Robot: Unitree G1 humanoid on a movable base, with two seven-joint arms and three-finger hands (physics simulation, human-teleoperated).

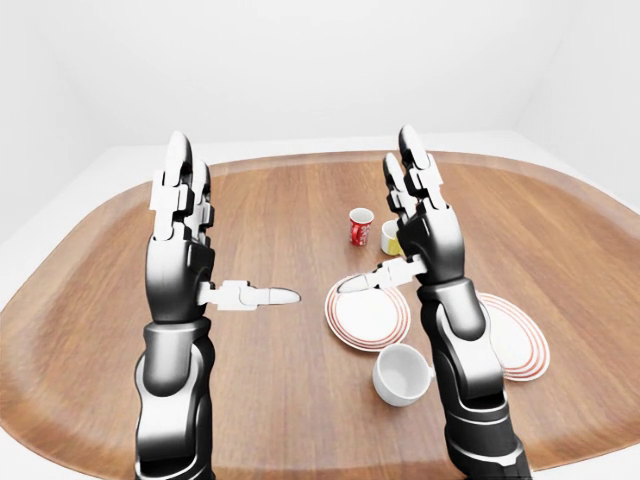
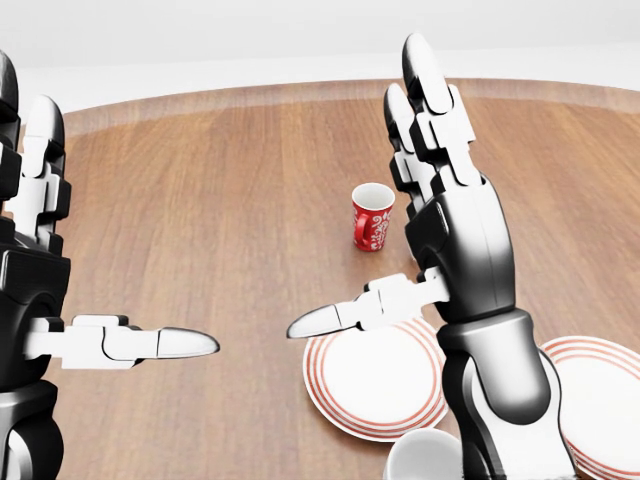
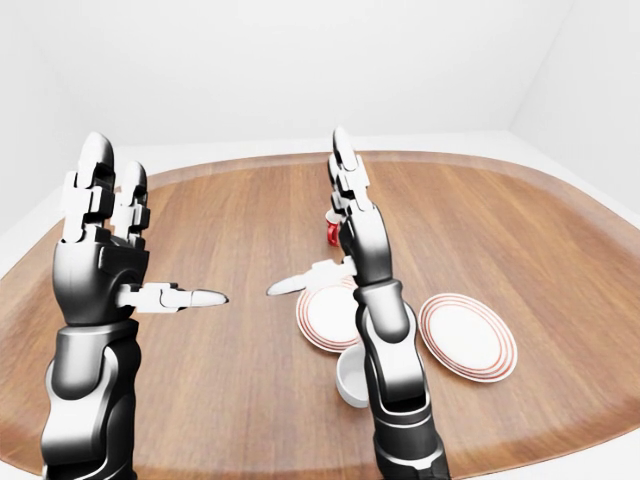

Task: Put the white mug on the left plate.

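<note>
White mug (image 1: 402, 373) upright on the wooden table (image 1: 280, 400), just below the left plate (image 1: 367, 315) in the left-eye view, close to its lower rim but apparently not on it; handle side hidden behind the right forearm. Not yet gripped. Right hand (image 2: 440, 215) raised high above the plates, fingers spread straight up, thumb jutting sideways over the left plate, holding nothing. Left hand (image 1: 185, 250) likewise up and splayed, empty, well apart from the crockery.

To do the reach well: lower the right hand toward the mug, wrist turned so fingers and thumb straddle the mug's body, then close only once both sides are bracketed. Approach probably best from the mug's right, to avoid nudging it. Short lift, small shift up-view, set down centred inside the red rings.

Right plate (image 1: 515, 335) beside the forearm; red mug (image 1: 360, 226) and yellow mug (image 1: 391, 238) farther up the table, clear of the path.
</note>
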